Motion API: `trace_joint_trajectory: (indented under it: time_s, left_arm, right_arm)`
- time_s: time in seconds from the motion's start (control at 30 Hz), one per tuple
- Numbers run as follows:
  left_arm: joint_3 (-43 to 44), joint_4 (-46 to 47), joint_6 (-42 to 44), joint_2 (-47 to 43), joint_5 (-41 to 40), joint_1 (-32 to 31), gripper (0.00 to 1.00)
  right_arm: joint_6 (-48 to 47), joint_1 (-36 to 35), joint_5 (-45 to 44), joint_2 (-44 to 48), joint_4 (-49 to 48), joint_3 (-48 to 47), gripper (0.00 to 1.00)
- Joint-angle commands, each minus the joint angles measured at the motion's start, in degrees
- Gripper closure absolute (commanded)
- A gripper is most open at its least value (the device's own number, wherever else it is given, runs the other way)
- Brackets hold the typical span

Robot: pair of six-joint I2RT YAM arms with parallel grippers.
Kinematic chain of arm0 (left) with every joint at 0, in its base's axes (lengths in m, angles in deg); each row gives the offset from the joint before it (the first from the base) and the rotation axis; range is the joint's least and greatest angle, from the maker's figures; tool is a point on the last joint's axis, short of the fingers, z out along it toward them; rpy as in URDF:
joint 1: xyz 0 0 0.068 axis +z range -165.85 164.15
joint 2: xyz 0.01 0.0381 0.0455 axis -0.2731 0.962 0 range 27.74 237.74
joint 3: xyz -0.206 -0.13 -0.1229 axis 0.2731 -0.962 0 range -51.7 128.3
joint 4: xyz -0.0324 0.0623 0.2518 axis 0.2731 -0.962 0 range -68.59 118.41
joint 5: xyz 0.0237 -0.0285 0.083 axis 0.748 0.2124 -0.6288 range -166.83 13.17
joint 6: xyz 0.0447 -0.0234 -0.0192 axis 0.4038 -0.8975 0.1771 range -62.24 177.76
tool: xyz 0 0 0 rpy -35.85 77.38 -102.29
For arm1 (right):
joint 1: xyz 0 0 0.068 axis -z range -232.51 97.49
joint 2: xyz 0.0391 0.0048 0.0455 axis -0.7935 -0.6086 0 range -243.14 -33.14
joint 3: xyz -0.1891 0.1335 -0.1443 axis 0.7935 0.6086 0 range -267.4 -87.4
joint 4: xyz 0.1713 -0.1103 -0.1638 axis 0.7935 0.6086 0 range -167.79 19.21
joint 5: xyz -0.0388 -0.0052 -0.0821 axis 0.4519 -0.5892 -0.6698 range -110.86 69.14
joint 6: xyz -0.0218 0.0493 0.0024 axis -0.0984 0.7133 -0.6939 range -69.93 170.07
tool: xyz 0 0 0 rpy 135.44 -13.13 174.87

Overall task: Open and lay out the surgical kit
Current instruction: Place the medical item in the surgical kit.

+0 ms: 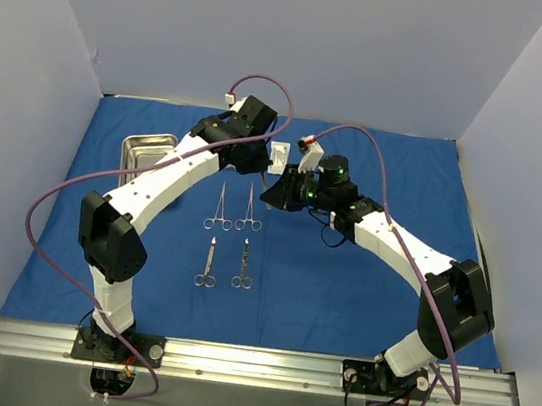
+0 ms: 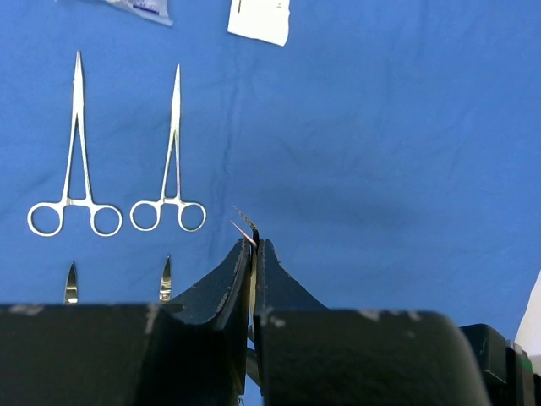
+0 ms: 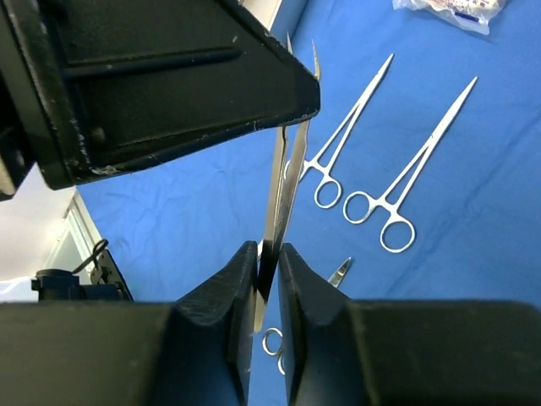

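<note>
While both arms meet over the far middle of the blue cloth wrap (image 1: 360,286), the left tool (image 2: 254,244) and the right tool (image 3: 268,254) each pinch the same thin tweezers (image 3: 284,178). In the right wrist view, the right tool's fingers press together on one end of the tweezers. The left tool clamps them farther along, and the pointed tips stick out just past it. The tweezers are held above the cloth, which lies spread flat. On the cloth, nearer the arm bases than the tools, two long ring-handled forceps (image 1: 220,208) lie side by side, tips pointing away from the bases. Two shorter ring-handled instruments (image 1: 208,265) lie in a second row, closer to the bases. A small steel tray (image 1: 140,149) sits at the far left of the cloth, partly hidden by the left arm. A small packet (image 1: 280,154) lies beyond the forceps, close to the left tool.
</note>
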Motion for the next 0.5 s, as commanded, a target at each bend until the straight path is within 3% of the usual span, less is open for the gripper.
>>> trace_joint_trajectory:
  time_s: [0.0, 0.1, 0.2, 0.3, 0.47]
  left_arm:
    - [-0.1, 5.3, 1.5, -3.6, 0.1, -0.2, 0.98]
    - [-0.7, 6.6, 1.9, -4.1, 0.6, -0.2, 0.98]
    - [-2.3, 8.9, 3.0, -5.3, 1.6, 0.0, 0.97]
    - [-4.4, 12.9, 5.3, -7.6, 2.0, 0.3, 0.83]
    - [-8.9, 22.6, 10.2, -12.3, 6.6, 3.3, 0.25]
  right_arm:
    - [0.6, 0.2, 2.7, -0.8, -3.5, -0.7, 0.89]
    - [0.8, 0.4, 3.6, -0.8, -3.7, -1.2, 1.00]
    - [1.5, 1.2, 4.5, -0.2, -4.1, -1.3, 1.00]
    - [2.6, 2.7, 5.3, 1.0, -4.4, -1.9, 1.00]
    - [5.7, 5.2, 9.1, 3.4, -7.2, -2.7, 1.00]
